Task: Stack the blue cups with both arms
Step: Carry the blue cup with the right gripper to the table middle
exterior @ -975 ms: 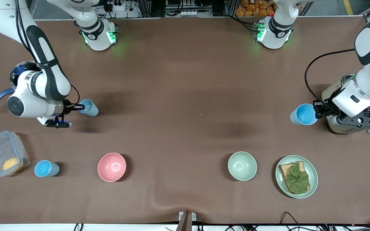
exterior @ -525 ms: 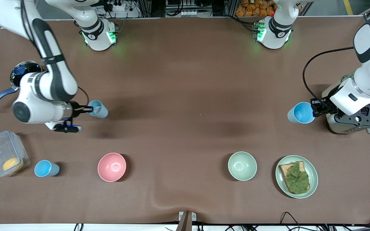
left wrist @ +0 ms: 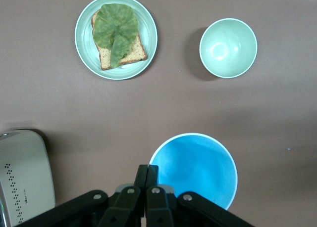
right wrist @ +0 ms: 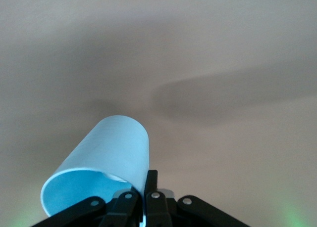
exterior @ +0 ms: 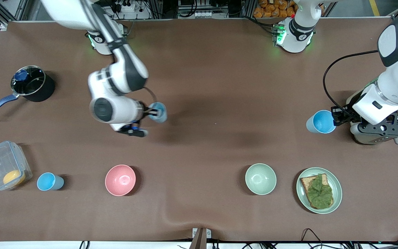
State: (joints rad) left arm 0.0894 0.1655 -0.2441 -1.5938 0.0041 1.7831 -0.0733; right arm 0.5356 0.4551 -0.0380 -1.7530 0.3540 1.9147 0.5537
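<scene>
Mid-frame, the right gripper [exterior: 151, 113] clamps a tilted blue cup [exterior: 159, 112], well apart from the upright cup [exterior: 320, 122] the left gripper [exterior: 337, 117] pinches at frame right.

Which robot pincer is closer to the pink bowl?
The right pincer. Holding a blue cup, it is over the table's middle, not far from the pink bowl. The left pincer holds another cup by the toaster.

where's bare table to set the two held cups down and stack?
Bare: mid-table between right gripper with its cup and left gripper with its cup; also between pink bowl and green bowl. Crowded: toaster, plate, container.
</scene>
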